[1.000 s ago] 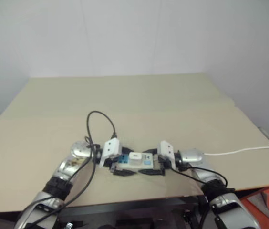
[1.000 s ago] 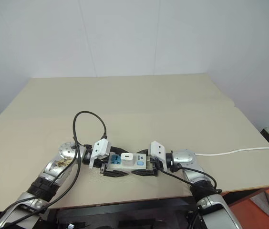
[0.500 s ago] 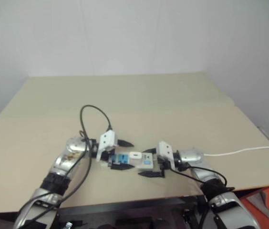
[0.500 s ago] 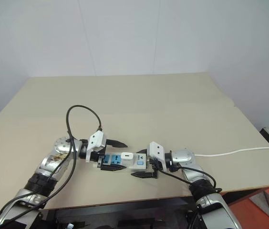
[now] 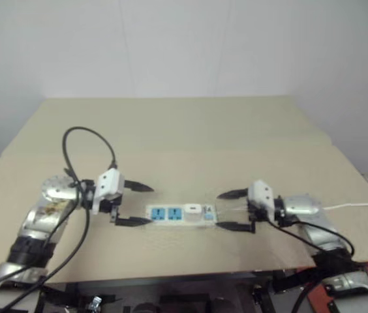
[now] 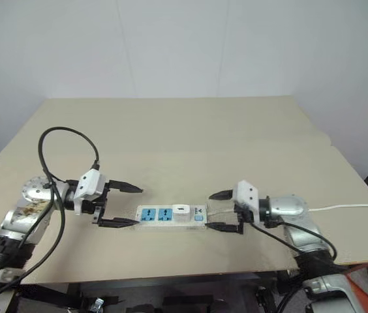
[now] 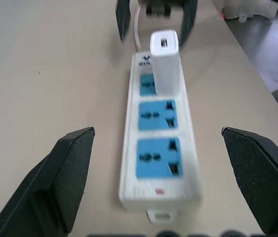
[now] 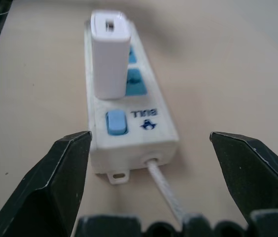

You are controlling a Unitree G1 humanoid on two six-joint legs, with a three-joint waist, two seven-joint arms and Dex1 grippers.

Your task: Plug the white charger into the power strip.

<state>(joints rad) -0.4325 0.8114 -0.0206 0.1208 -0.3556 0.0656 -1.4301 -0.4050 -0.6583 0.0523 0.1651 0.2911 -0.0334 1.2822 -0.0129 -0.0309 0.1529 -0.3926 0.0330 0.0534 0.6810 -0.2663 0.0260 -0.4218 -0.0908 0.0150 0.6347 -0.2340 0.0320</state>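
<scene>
Now that both arms have drawn back from the middle of the table, the left gripper [image 6: 119, 205], a white box-shaped housing with two black fingers, hangs just off one end of the strip with its fingers spread wide and nothing between them. The right gripper [image 6: 221, 210], of the same make, hangs off the other end, fingers equally apart and empty. A second ago the two were crowded close against the strip from either side; since then each has pulled away to its own side and lifted a little, so that neither touches anything.

Between them lies the power strip [image 6: 171, 214], a long narrow white plastic bar with blue sockets in a row, flat on the tan table [image 6: 171, 130]. The white charger [image 6: 182, 210], a small rounded white plastic block, stands upright in the socket nearest the switch end; the right wrist view shows the white charger [image 8: 109, 54] seated just behind the small blue switch [image 8: 116, 122]. The two other blue sockets [image 7: 158, 136] are bare. A thin white cord [image 6: 347, 207] leads off from the switch end toward the right edge of the table.

The charger stands unaided with both grippers released and clear, so I judge the plugging done. Whether the prongs are fully home cannot be told from here.
</scene>
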